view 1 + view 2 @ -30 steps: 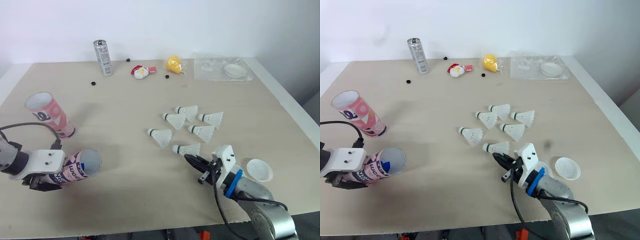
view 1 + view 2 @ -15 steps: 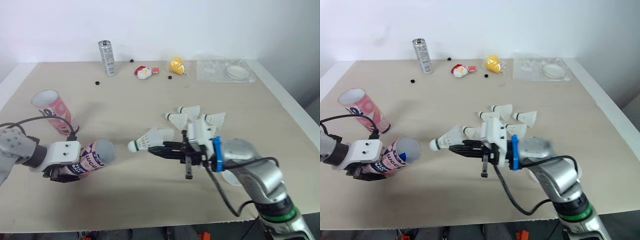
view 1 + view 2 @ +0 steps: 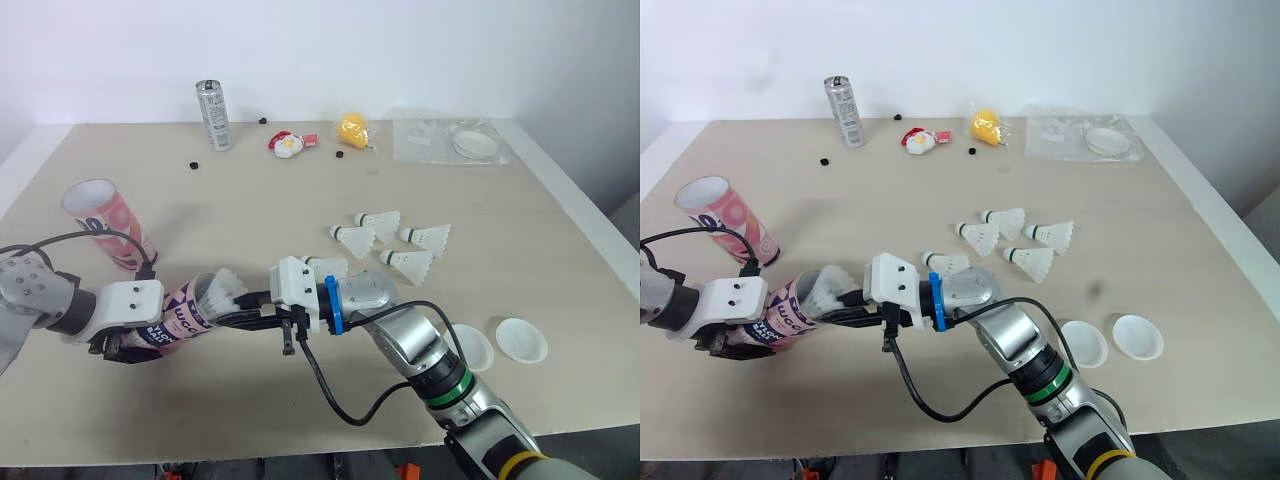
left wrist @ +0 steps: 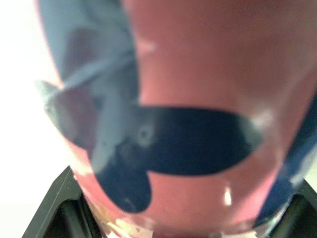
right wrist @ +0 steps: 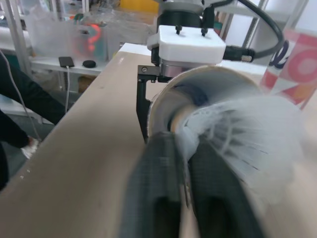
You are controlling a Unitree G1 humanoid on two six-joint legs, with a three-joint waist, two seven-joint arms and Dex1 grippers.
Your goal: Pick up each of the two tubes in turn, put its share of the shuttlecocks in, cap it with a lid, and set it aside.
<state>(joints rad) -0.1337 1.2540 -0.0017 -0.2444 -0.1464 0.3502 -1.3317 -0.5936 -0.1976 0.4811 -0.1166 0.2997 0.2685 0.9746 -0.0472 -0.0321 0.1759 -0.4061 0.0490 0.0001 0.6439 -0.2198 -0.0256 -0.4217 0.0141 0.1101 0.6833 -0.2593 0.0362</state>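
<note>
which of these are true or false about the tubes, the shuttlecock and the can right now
The left end effector grips a tilted tube. True.
The right end effector holds a shuttlecock at that tube's mouth. True.
A lid caps the second tube. False: the second tube is open.
The can lies on its side. False: the can stands upright.

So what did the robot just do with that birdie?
The right tool grabbed one shuttlecock off the table and carried it left into the mouth of the tube gripped by the left tool. The other tube, the can and both lids stayed put.
</note>
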